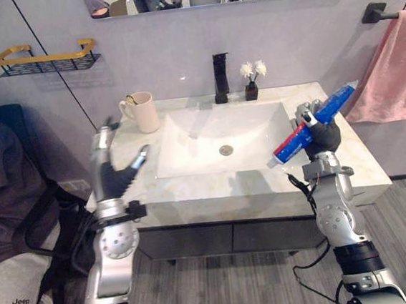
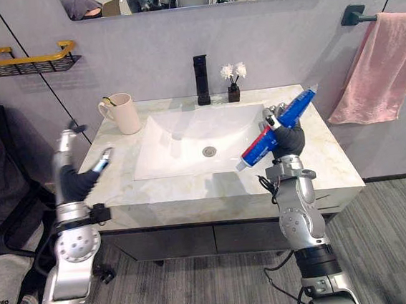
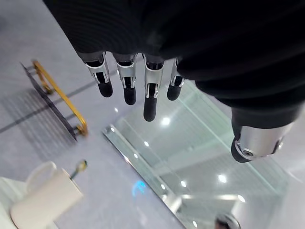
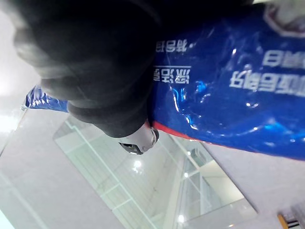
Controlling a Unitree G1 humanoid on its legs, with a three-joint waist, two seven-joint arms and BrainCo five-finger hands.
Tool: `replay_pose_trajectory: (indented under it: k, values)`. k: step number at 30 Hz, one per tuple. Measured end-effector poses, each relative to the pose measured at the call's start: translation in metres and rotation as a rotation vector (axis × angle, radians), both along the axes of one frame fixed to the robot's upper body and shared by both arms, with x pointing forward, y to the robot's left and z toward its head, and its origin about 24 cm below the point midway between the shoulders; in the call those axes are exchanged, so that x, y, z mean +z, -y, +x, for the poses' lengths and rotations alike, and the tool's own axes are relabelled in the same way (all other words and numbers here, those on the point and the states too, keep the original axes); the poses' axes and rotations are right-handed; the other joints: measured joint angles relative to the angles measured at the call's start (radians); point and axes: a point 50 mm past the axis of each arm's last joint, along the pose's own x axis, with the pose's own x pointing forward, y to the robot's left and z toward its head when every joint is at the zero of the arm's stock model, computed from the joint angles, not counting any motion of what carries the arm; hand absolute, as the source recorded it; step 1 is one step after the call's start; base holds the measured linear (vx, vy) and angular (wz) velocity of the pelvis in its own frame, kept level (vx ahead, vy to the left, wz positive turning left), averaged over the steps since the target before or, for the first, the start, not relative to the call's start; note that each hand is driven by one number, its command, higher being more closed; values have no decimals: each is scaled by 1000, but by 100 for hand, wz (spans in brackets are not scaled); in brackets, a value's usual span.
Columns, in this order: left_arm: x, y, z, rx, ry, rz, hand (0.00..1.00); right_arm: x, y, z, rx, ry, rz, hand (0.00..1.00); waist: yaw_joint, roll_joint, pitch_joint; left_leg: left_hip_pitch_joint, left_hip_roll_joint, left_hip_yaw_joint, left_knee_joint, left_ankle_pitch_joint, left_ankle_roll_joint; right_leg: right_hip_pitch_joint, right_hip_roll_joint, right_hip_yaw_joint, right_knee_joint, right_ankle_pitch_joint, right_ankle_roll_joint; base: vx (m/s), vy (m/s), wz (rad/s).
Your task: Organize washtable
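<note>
With right hand (image 1: pixel 324 139) curled round slick, tilted toothpaste tube (image 1: pixel 336 103) toward right edge of desk (image 1: pixel 352 170), left hand (image 1: pixel 114 178) spread, could slide free and drop.

So the 2 head eyes both look steeply down at the same washtable (image 1: pixel 213 187) from slightly offset spots, the left wrist cam faces up past its left hand (image 3: pixel 148 81) at the mug (image 3: pixel 43 200), shelf (image 3: pixel 57 93) and mirror (image 3: pixel 190 167), and the right wrist cam sits right against the toothpaste tube (image 4: pixel 228 95).
</note>
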Motion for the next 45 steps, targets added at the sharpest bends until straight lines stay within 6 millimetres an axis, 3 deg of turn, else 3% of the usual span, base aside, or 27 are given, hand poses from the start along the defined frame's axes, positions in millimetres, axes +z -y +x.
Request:
replay_pose_trajectory:
  k: [5, 9, 12, 18, 32, 37, 38, 40, 45]
  values:
    - [-22, -35, -25, 162, -27, -168, 0, -2, 13, -7, -81, -13, -50, 100, 19, -2, -1, 0, -1, -7, 0, -2, -1, 6, 0, -10, -5, -2, 0, 7, -18, 5]
    - [-65, -52, -55, 292, -138, -356, 0, -10, 21, -13, -140, -39, -47, 100, 27, -3, -2, -3, -1, -16, 0, -3, -1, 7, 0, -17, -3, -4, -1, 10, -21, 5]
    - [-97, -53, -77, 356, -215, -500, 0, -14, 28, -17, -177, -54, -29, 100, 35, -7, -5, -9, -2, -25, 0, -5, -2, 6, 0, -27, -3, -7, 2, 4, -23, 8]
    - [-146, -44, -100, 379, -392, -664, 0, -21, 39, -25, -256, -88, -51, 100, 53, -18, -17, -25, -6, -51, 0, -6, -4, 6, -1, -56, -3, -23, 9, -3, -23, 14]
    - [-195, -19, -117, 319, -620, -809, 0, -20, 38, -26, -318, -103, -103, 100, 58, -32, -18, -33, -28, -75, 0, -15, 7, 5, -22, -78, 12, -35, 25, 7, -5, 5]
    - [-209, -2, -116, 237, -706, -839, 0, 19, 35, -9, -345, 26, -135, 100, 78, -36, -15, -42, -34, -69, 0, -18, 12, -12, -30, -74, 23, -39, 29, -15, 0, -2]
    - [-211, 3, -116, 220, -728, -838, 0, 49, 34, 0, -364, 131, -165, 100, 85, -46, -9, -54, -36, -72, 0, -18, 12, -21, -33, -78, 25, -39, 30, -19, -1, 7]
    - [-217, 5, -120, 189, -789, -815, 0, 87, 34, 13, -398, 240, -234, 100, 101, -61, 1, -72, -36, -76, 1, -17, 13, -32, -32, -81, 27, -37, 30, 15, -8, 8]
    - [-227, 7, -129, 182, -864, -817, 0, 163, 44, 38, -539, 350, -458, 100, 145, -81, 24, -111, -45, -122, 6, -7, 18, -45, -32, -125, 26, -38, 31, 18, -14, 25]
